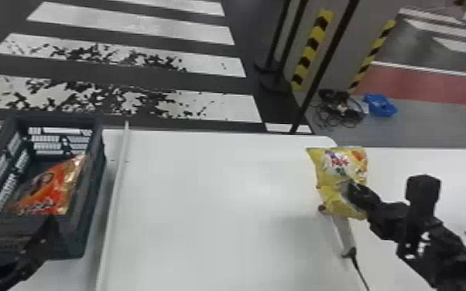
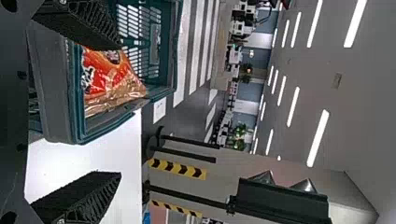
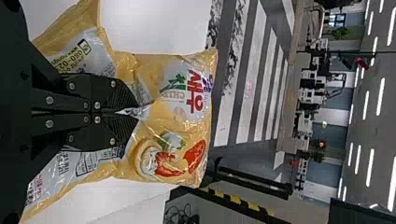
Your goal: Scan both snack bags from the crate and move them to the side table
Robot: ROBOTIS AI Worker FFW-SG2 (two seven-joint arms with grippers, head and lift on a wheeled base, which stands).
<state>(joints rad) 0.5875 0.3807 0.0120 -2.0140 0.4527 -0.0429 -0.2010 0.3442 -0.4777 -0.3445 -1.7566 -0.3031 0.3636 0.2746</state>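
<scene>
My right gripper [image 1: 350, 189] is over the right part of the white table, holding the yellow snack bag [image 1: 340, 164]. In the right wrist view, the right gripper [image 3: 135, 113] has its fingers closed together on the middle of the yellow bag [image 3: 180, 98]. A scanner [image 1: 342, 232] with a black cable is just below the bag in the head view. The orange snack bag [image 1: 50, 185] lies inside the dark crate [image 1: 98, 162] at the left. By the crate's near end is my left gripper [image 1: 11, 232]. In the left wrist view, the left gripper [image 2: 116, 112] has widely parted fingers, the orange bag [image 2: 109, 74] beyond them.
A raised white strip [image 1: 114, 201] runs along the table [image 1: 213, 216] beside the crate. Another white table surface [image 1: 456, 182] extends at the right. Black poles [image 1: 325, 65] stand behind the table, with cables and a blue bin [image 1: 380, 105] on the floor.
</scene>
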